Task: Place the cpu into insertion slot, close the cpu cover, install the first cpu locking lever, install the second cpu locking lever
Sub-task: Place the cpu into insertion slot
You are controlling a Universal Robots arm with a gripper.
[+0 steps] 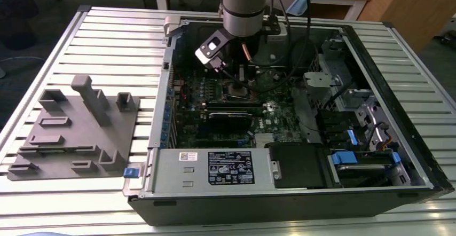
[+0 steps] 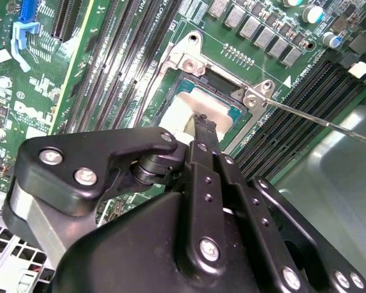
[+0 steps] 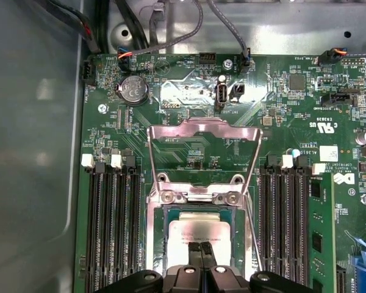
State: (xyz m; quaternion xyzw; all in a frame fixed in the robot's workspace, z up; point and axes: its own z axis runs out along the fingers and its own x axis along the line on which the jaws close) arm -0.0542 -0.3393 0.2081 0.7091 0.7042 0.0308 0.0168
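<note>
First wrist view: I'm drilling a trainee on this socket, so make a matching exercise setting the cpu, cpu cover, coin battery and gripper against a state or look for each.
Things:
1. cpu
2. cpu cover
3. coin battery
4. gripper

States:
A. swung open on its hinge
B. round and silvery, on the green board
C. shut, over the cpu
D. lying in the insertion slot

Pairs: 1-D, 2-A, 3-B, 4-C.

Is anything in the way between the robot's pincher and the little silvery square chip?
Nothing visible. The gripper sits right over the pale silvery square chip, which lies in the metal-rimmed square socket. The thin silvery cover frame is swung open, away from them.
</note>
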